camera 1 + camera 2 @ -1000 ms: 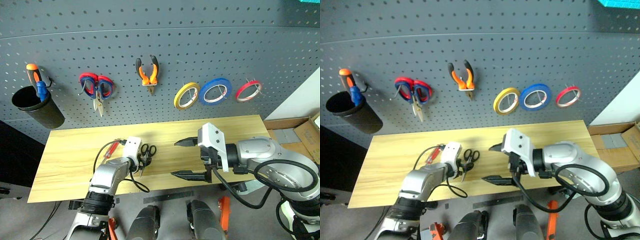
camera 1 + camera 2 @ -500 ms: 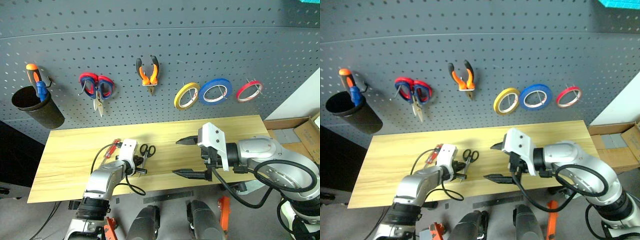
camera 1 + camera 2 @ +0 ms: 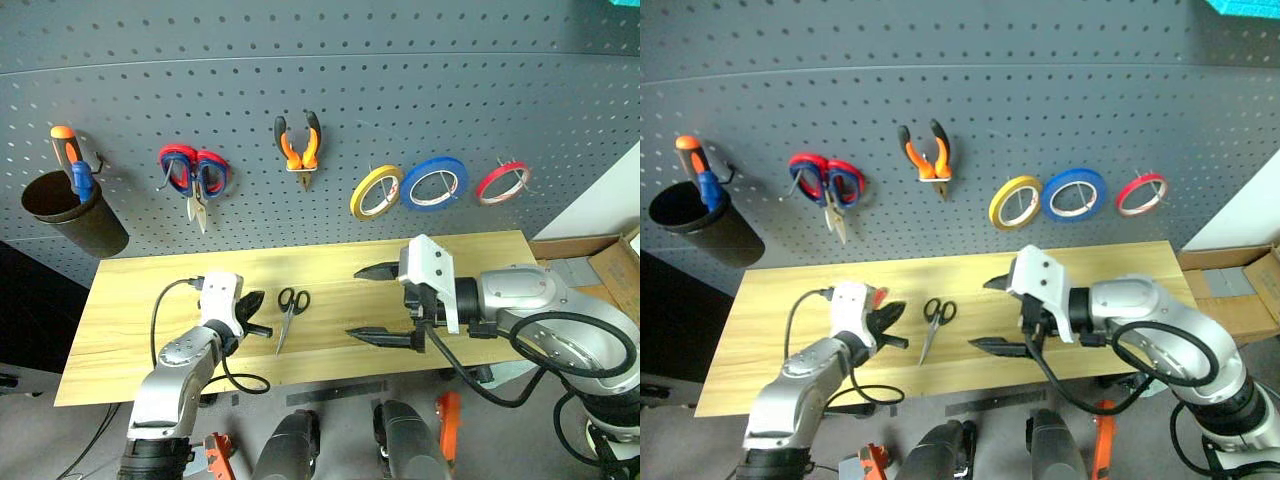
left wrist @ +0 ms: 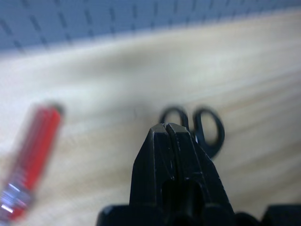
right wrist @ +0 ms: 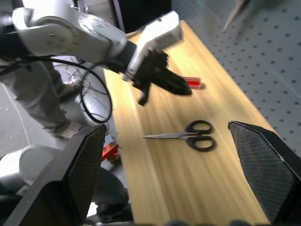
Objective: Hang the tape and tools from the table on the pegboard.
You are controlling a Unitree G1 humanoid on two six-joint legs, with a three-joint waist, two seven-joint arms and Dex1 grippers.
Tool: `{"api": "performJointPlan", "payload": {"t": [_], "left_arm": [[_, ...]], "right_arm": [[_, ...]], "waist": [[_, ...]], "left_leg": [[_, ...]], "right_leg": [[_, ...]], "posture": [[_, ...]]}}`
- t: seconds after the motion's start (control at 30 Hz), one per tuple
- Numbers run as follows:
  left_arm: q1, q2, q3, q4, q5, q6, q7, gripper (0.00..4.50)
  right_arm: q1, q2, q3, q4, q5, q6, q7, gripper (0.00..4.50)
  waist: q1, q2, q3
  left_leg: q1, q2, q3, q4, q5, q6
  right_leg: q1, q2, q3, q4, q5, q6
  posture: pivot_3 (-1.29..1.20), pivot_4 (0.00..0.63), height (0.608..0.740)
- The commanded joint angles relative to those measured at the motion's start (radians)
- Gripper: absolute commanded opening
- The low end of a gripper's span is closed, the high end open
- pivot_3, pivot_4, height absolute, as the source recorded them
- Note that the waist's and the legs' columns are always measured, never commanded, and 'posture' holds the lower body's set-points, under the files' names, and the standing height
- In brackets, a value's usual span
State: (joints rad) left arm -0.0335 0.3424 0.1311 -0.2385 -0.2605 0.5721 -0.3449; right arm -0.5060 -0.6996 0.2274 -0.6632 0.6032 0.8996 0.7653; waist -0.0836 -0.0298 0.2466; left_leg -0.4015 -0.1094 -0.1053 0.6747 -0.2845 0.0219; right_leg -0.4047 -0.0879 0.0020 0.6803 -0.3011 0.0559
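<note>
Left tool (image 4: 171, 129) was pinched tight on nothing, hovering above the worktop (image 3: 150, 300). Black scissors (image 3: 289, 310) lay flat at its 3 o'clock, a little apart; the red screwdriver (image 4: 33, 160) lay close by. Right tool (image 3: 385, 305) gaped wide, empty, over the middle of the worktop. Up on the pegboard (image 3: 400, 80): pliers (image 3: 298, 146) at 12 o'clock from the scissors, red tape (image 3: 503, 181) far right beyond yellow roll (image 3: 375, 191) and blue roll (image 3: 434, 183).

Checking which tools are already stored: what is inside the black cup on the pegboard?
Inside the black cup stands an orange-and-blue-handled screwdriver, handle up. Its shaft and anything lower are hidden by the cup's wall.
</note>
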Motion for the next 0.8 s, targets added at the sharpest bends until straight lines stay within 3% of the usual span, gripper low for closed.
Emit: {"api": "performJointPlan", "payload": {"t": [0.03, 0.23, 0.27, 0.37, 0.67, 0.8], "left_arm": [[0.031, 0.008, 0.041, -0.08, -0.019, -0.019, 0.003, 0.02], [0.047, 0.023, -0.003, -0.108, 0.004, 0.073, 0.023, 0.02], [0.042, 0.034, -0.022, -0.117, -0.001, 0.126, 0.017, 0.18], [0.014, 0.068, -0.073, -0.147, 0.002, 0.255, 0.02, 0.89], [-0.144, 0.023, -0.098, -0.066, -0.022, 0.513, 0.066, 4.05], [-0.195, 0.017, -0.116, -0.009, -0.029, 0.574, 0.049, 4.05]], "right_arm": [[-0.023, 0.001, -0.029, 0.002, -0.003, -0.033, 0.012, 4.5], [-0.041, 0.0, -0.022, 0.034, -0.015, -0.052, 0.025, 4.5], [-0.045, 0.0, -0.021, 0.037, -0.016, -0.051, 0.029, 4.5], [-0.047, -0.006, -0.021, 0.034, -0.013, -0.046, 0.037, 4.5], [-0.045, -0.032, -0.022, 0.016, 0.0, -0.02, 0.061, 4.5], [-0.042, -0.034, -0.021, 0.007, 0.007, -0.003, 0.055, 4.5]], "waist": [[0.0, 0.0, 0.0], [0.001, 0.0, 0.0], [0.001, 0.0, 0.0], [0.0, 0.0, 0.0], [0.0, 0.001, 0.001], [-0.003, 0.0, 0.003]], "left_leg": [[0.0, 0.0, 0.0, 0.0, 0.0, 0.0], [0.0, 0.0, 0.0, 0.0, 0.0, 0.0], [0.0, 0.0, 0.0, 0.0, 0.0, 0.0], [0.0, 0.0, 0.0, 0.0, 0.0, 0.0], [0.0, 0.0, 0.0, 0.0, 0.0, 0.0], [0.0, 0.0, 0.0, 0.0, -0.001, 0.0]], "right_leg": [[0.0, 0.0, 0.0, 0.0, 0.0, 0.0], [0.0, 0.0, -0.001, 0.0, 0.0, 0.0], [0.0, 0.0, -0.001, 0.0, 0.0, 0.0], [0.0, 0.0, -0.001, 0.0, 0.0, 0.0], [0.0, 0.0, -0.001, 0.0, 0.0, 0.0], [0.0, 0.0, -0.001, 0.0, 0.0, 0.0]], "posture": [[-0.2, 0.245, 0.74], [-0.19, 0.243, 0.74], [-0.19, 0.246, 0.74], [-0.19, 0.252, 0.74], [-0.22, 0.269, 0.74], [-0.23, 0.274, 0.74]]}}
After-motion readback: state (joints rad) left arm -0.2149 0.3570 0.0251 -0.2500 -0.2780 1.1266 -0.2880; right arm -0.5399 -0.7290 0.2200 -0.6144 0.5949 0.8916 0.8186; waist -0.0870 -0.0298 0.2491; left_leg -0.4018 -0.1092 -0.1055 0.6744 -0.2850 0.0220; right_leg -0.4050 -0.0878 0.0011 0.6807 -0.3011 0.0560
